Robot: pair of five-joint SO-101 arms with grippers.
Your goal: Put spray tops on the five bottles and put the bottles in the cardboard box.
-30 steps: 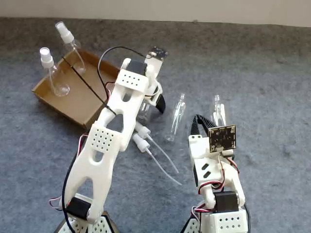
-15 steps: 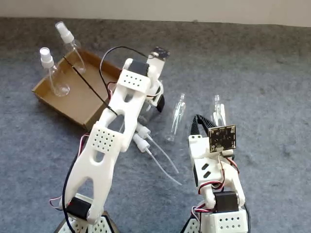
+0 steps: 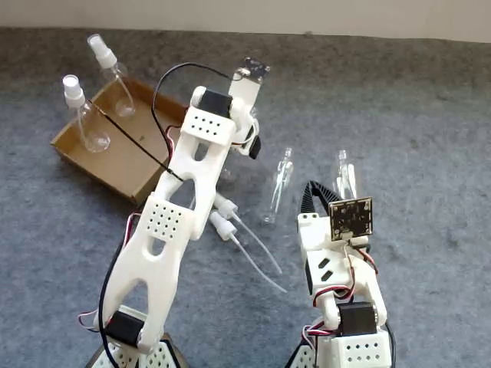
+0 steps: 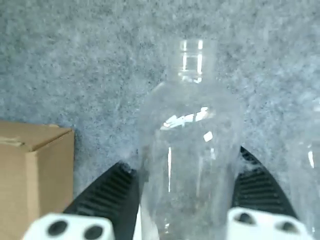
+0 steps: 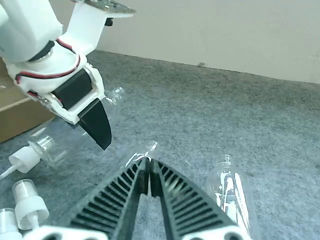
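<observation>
Grey carpeted table (image 3: 430, 115) carries the cardboard box (image 3: 126, 165) at its far left corner. Your left gripper (image 4: 185, 187) pinches a topless bottle (image 4: 187, 125) near the box — slick plastic, seemingly gripped low, so it could pivot or slip. Your right gripper (image 5: 149, 175) is pressed together, empty; boxing now would skip the spray tops (image 3: 222, 226).

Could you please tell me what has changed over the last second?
The left gripper, shut on a capless bottle, has moved slightly farther from its base. The right gripper, the cardboard box, the two lying bottles and the loose spray tops stayed put.
</observation>
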